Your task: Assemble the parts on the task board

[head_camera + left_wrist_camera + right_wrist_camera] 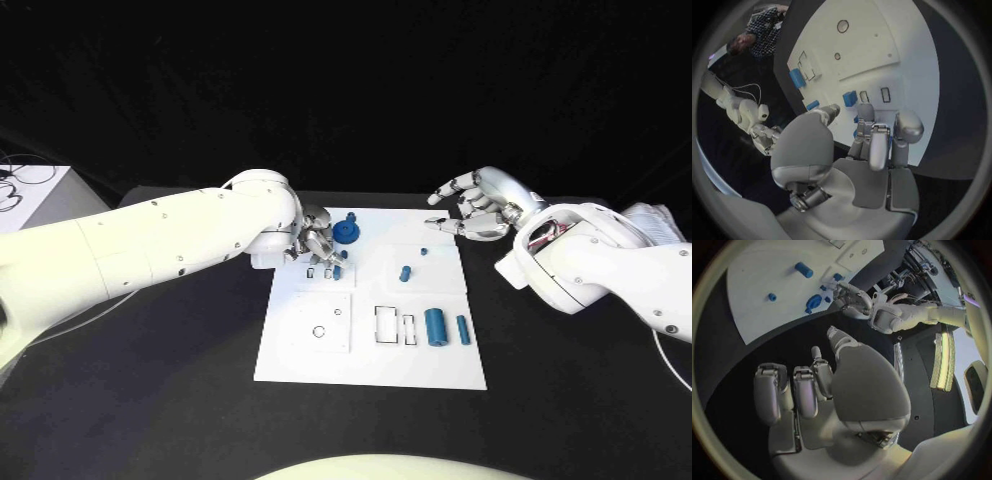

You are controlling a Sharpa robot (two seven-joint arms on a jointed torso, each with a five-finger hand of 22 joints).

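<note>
Left hand sits low over the far left part of the task board, fingers curled down around a small blue part beside two small rectangular slots. From the head view we read it as not yet pinching that part, but the fingers hide the contact, so we cannot tell for sure.

Right hand hovers off the board's far right corner, above the black tabletop, fingers spread and holding nothing.

Other parts on the board: a blue gear-like piece just beyond the left hand, two small pegs mid-board, and two blue cylinders lying near the rectangular recesses at the near side.

Risks, in our judgement: the small part may tilt in the fingers and jam at the slot mouth. The left hand's knuckles are close to the gear-like piece and could nudge it. The loose cylinders may roll if the board is jolted.
</note>
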